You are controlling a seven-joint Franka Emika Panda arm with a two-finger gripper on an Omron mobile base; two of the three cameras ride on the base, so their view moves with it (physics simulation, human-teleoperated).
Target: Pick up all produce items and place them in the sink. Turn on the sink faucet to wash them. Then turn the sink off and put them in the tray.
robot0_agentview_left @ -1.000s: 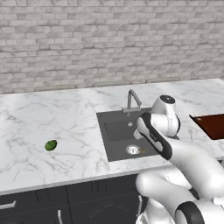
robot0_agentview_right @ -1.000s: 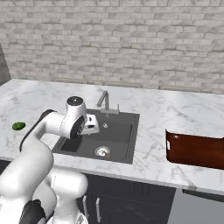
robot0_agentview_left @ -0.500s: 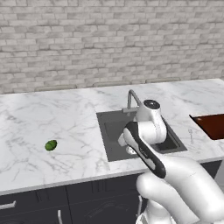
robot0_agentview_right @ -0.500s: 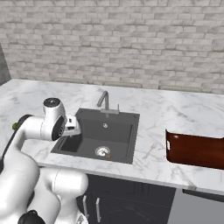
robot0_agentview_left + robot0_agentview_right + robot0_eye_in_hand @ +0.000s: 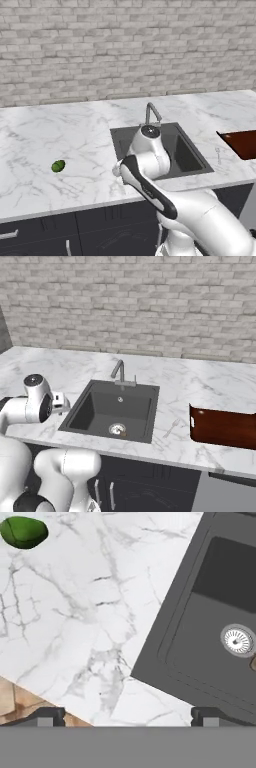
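Swung left from over the sink point(image 5: 90, 406), the gripper point(image 5: 127, 714) hovers wide open and empty over marble, lime point(image 5: 23, 532) well ahead.

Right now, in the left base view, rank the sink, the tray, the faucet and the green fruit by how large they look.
1. sink, largest, though the arm hides part of it
2. tray, cut off by the frame edge, so its rank is unsure
3. faucet
4. green fruit, smallest

Green fruit point(image 5: 58, 166) on counter, tan piece point(image 5: 123, 433) in sink point(image 5: 95, 406) by drain.
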